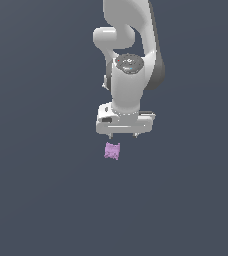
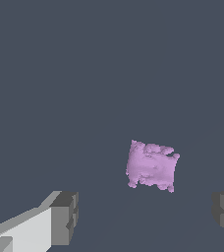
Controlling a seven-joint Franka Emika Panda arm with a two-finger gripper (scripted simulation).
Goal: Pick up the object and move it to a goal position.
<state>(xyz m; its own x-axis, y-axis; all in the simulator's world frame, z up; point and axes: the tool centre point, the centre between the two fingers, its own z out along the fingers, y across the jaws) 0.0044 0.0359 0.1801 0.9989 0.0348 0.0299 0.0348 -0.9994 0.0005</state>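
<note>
Lilac and knobbly, the object (image 1: 112,150) lies free on the bench (image 1: 36,200), just below your gripper (image 1: 122,135) and toward the exterior view's left. Your fingers (image 2: 64,218) stand wide apart, touching nothing: spread to straddle it. Centre over it before you descend.

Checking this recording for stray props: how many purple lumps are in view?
1. The purple lump lies just below the open claw in the exterior view; the wrist view shows it between and beyond the fingertips, untouched. None other is visible.
</note>
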